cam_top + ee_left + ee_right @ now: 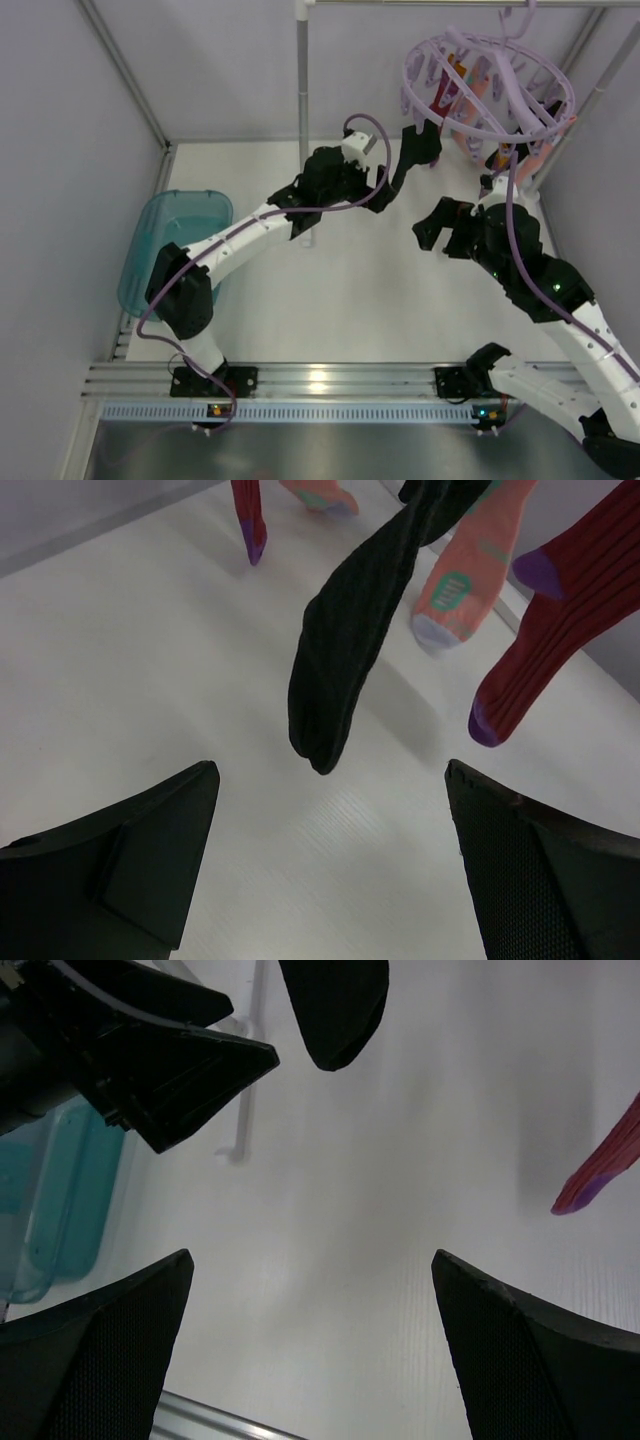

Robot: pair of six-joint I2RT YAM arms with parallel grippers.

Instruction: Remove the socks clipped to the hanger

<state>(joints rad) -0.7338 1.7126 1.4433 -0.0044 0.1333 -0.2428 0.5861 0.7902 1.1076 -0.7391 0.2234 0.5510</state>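
Left wrist view: the black sock [345, 630] hangs below the hanger [407, 72], dead ahead between my wide-spread left fingers [150, 850], its length running downward, toe lowest. My right fingers [110, 1340], equally wide, sit farther from the hanger.

Socks [340, 650] ribbed matt cloth; hanger [505, 75] glossy lilac plastic; tub [170, 225] translucent plastic

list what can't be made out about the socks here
- Top view: which pegs grip the socks; hanger bars overlap them, too small.
- Left wrist: sock tops and pegs cut off by the top edge.
- Right wrist: black sock shows only its toe; red sock cut by the right edge.
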